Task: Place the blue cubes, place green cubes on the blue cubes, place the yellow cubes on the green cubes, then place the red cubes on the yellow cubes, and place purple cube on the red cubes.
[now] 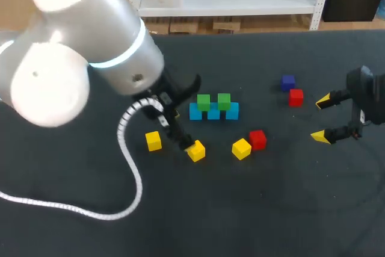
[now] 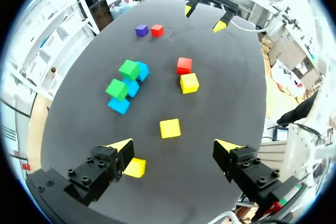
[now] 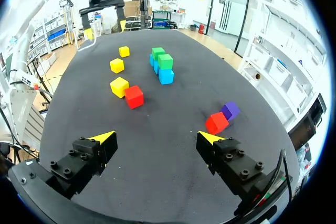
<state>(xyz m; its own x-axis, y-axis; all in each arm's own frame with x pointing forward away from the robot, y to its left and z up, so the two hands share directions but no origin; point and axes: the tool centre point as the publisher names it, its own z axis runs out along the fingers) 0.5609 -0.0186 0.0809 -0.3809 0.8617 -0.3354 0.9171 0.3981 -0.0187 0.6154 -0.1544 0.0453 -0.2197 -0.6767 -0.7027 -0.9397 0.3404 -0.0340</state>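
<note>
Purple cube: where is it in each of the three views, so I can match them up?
Head view: purple cube, right of the green cubes, beside a red cube.
Left wrist view: far ahead, beside that red cube.
Right wrist view: just beyond that red cube, at.
Shared landmark: that red cube.

I see three blue cubes [image 1: 213,114] in a slightly spaced row at mid-frame, with two green cubes [image 1: 203,102] stacked on them. Below lie three yellow cubes [image 1: 153,141], spread apart, with a red cube [image 1: 257,139] just beside the rightmost. At upper right, a second red cube [image 1: 295,97] sits just beside the purple cube [image 1: 288,82].
</note>
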